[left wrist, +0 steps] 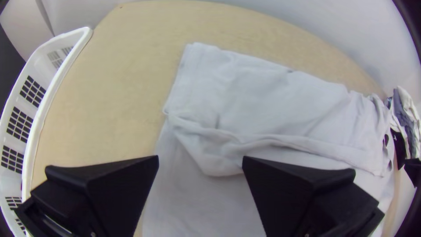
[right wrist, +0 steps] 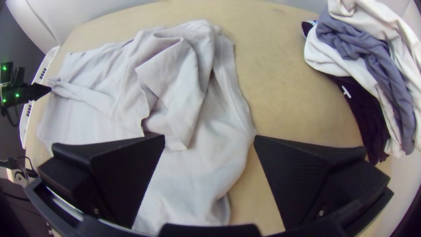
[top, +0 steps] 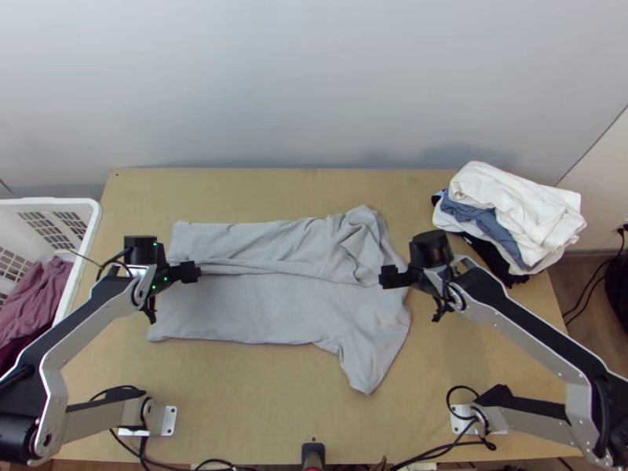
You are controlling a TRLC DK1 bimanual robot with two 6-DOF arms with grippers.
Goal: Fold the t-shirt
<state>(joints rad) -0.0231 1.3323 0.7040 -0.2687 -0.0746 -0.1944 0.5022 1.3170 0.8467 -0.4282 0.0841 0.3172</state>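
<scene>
The pale grey t-shirt (top: 259, 310) is being carried by the middle of the desk (top: 259, 400). Its near layer is being partly covered by the far strip, folded over lengthwise; at the right end this strip is lying bunched, and what is being hidden beneath cannot be made out. A bit of the left end is being blocked by the left claw (top: 196, 272), which is being held released, its fingers spread wide. By the right end, the right claw (top: 382, 277) is being held likewise released, nothing being gripped. Whether the cloth is being touched by either cannot be told. At the left, the basket (top: 96, 216) is being cut off by the top view's edge, and purple clothing (top: 39, 294) is being contained. At the far right, the clothes pile's (top: 510, 204) lower layers are being partly hidden by white cloth (top: 494, 188).
</scene>
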